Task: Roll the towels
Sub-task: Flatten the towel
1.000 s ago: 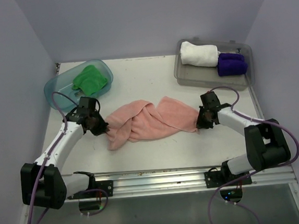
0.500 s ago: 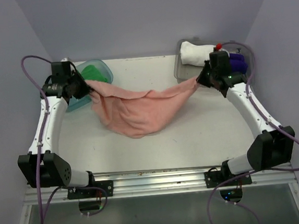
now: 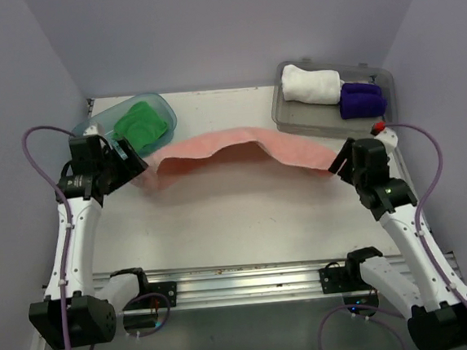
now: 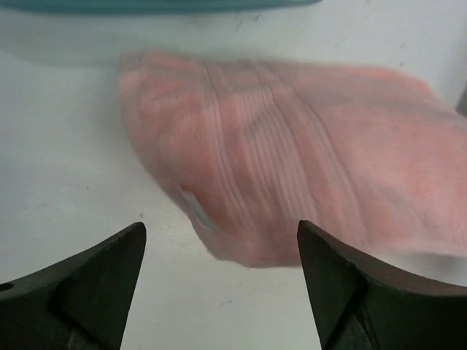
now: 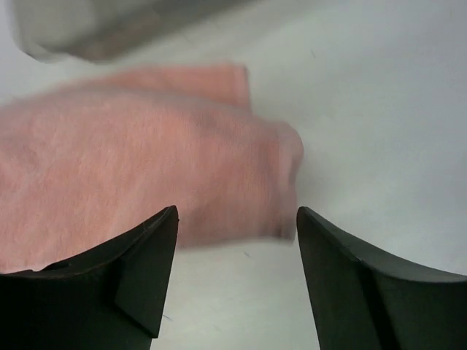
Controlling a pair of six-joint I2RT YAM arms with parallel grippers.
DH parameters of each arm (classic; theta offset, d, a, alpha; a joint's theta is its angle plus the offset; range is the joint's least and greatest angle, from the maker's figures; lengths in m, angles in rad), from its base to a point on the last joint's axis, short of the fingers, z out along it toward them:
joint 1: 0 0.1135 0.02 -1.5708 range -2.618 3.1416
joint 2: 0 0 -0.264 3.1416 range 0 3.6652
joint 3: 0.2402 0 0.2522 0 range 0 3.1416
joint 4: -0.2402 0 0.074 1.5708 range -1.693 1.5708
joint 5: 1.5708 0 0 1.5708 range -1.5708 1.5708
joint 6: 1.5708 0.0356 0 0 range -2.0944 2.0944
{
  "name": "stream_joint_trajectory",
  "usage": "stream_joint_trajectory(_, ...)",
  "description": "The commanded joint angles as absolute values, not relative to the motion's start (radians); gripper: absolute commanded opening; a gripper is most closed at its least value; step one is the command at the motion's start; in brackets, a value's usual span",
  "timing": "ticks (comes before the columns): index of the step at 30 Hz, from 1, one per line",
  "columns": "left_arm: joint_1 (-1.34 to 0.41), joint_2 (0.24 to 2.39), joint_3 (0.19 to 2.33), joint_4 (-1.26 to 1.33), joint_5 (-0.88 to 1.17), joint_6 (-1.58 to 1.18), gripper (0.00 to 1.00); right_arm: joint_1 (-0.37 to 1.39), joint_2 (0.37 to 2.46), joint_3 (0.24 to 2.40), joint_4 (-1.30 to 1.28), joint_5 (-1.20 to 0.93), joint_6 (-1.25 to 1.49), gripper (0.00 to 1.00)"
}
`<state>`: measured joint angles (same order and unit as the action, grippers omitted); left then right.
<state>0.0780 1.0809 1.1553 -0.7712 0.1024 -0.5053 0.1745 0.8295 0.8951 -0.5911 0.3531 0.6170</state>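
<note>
Salmon pink towel (image 3: 231, 149) hangs stretched in the air above the worktop (image 3: 245, 215), just let go and falling, one end near each arm. Left jaws wide, empty; towel corner just beyond them. Right jaws apart, empty; towel end just ahead. Green towel (image 3: 141, 124) bunched in teal tub (image 3: 91, 134). White towel (image 3: 311, 84) and purple towel (image 3: 361, 98) rolled, side by side in grey tray (image 3: 319, 120).

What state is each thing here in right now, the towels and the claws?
Pink towel: stretched out long, unrolled, in neither claw.
Green towel: crumpled in the tub, unrolled.
White towel: rolled, in the tray.
Purple towel: rolled, in the tray.
Left claw: open, empty.
Right claw: open, empty.
</note>
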Motion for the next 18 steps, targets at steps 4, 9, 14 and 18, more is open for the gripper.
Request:
stream_joint_trajectory(4, 0.084, 1.134, 0.933, -0.747, 0.183, -0.534, 0.84, 0.172, 0.877, 0.75, -0.727, 0.385, 0.686, 0.74)
stream_joint_trajectory(9, 0.084, 1.154, 0.92, -0.747, 0.126, -0.558, 0.74, 0.172, 0.902, 0.799, -0.686, 0.367, 0.658, 0.74)
stream_joint_trajectory(14, 0.084, 1.209, 0.856, -0.681, 0.031, -0.613, 0.69, 0.172, 0.945, 0.796, -0.638, 0.311, 0.65, 0.74)
stream_joint_trajectory(18, 0.083, 1.307, 0.819, -0.585, -0.038, -0.689, 0.7, 0.175, 0.976, 0.796, -0.623, 0.264, 0.65, 0.74)
